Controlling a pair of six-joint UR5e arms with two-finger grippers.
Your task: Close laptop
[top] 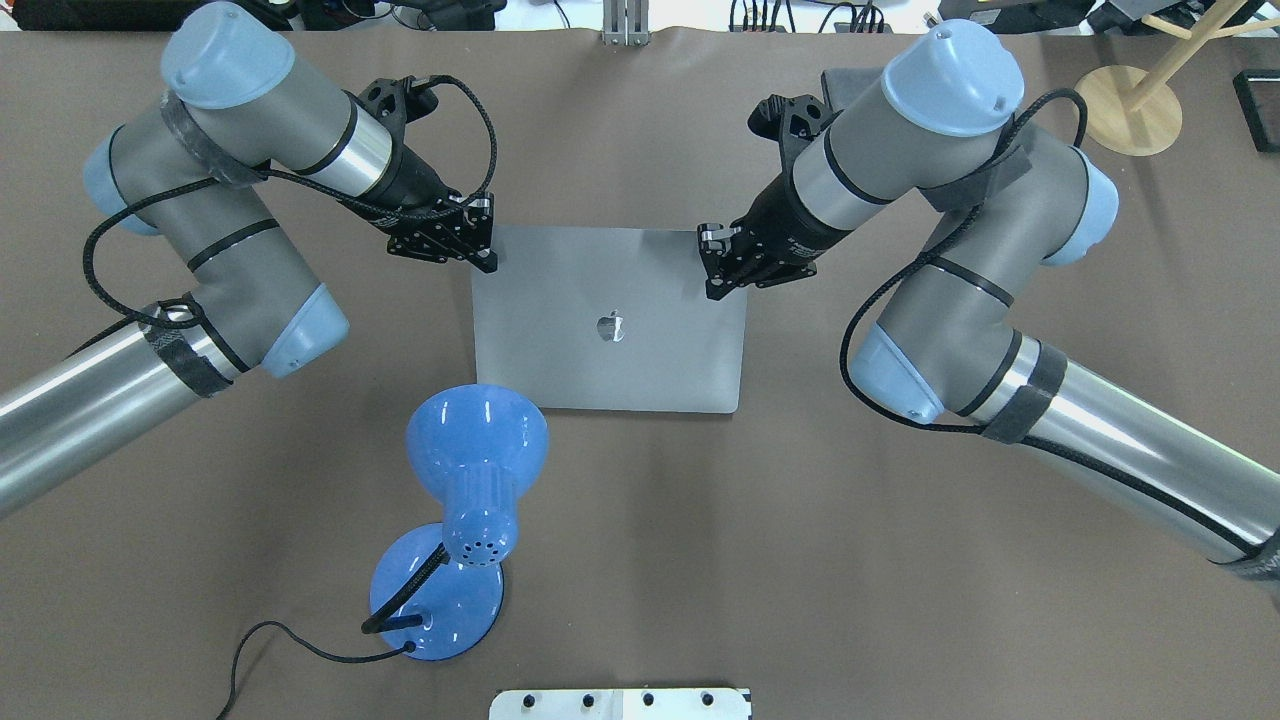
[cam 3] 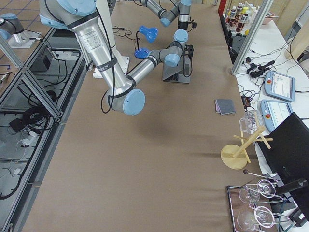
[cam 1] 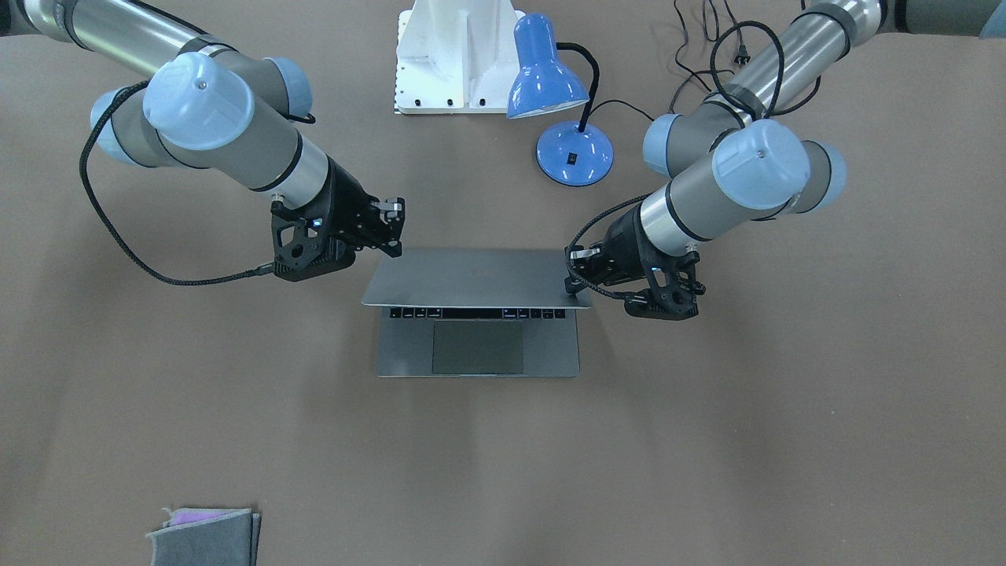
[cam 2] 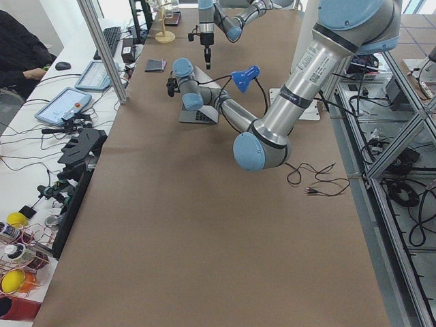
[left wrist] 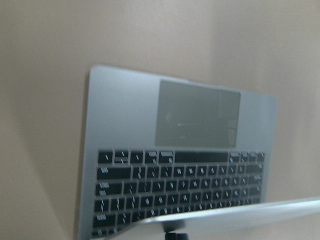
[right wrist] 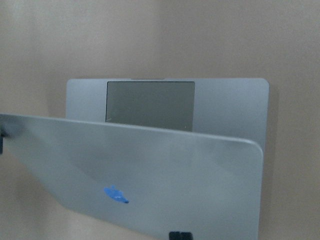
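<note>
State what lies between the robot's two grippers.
The half-closed lid of the laptop spans that stretch, with the left gripper and right gripper at its free corners; the overhead view shows this.

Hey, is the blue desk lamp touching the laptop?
Apart. In the front-facing view, bare table separates the base of the blue lamp from the lid of the laptop.

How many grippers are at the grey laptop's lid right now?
2. The black left gripper is at one free-edge corner of the slim space-grey metal laptop lid, and the black right gripper is at the other corner. The lid is partly lowered.
</note>
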